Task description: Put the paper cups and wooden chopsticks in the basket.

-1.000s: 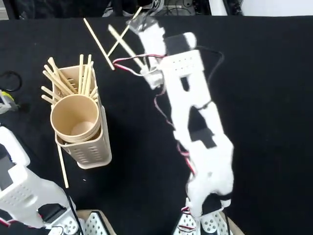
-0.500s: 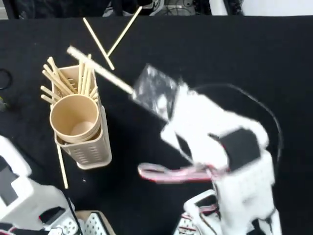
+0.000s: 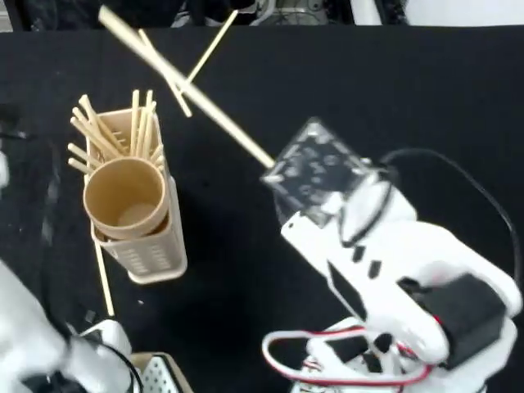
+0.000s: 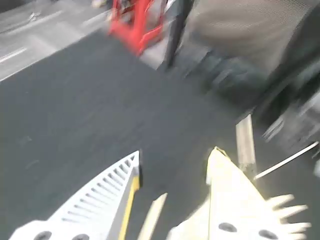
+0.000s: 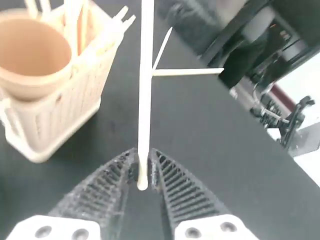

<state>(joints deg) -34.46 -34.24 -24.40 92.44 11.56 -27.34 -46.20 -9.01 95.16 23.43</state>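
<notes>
My right gripper (image 3: pixel 274 169) is shut on one end of a wooden chopstick (image 3: pixel 184 88), which slants up and away over the table, right of the basket (image 3: pixel 151 254). The right wrist view has the jaws (image 5: pixel 142 164) pinching that chopstick (image 5: pixel 145 85). The beige basket (image 5: pixel 65 102) holds stacked paper cups (image 3: pixel 124 196) and several chopsticks (image 3: pixel 102 131). Two loose chopsticks (image 3: pixel 209 51) lie crossed at the table's far side, and another chopstick (image 3: pixel 104 282) lies left of the basket. My left gripper (image 4: pixel 172 167) is open over the black table, with a chopstick (image 4: pixel 151 222) below its gap.
The left arm (image 3: pixel 37 344) is a blur at the near left corner. The black table (image 3: pixel 426 98) lies bare to the right. Chairs and cables crowd past the far edge.
The right arm pulled back from the far side toward the near edge, lifting one chopstick off the table. The left arm shifted at the near left.
</notes>
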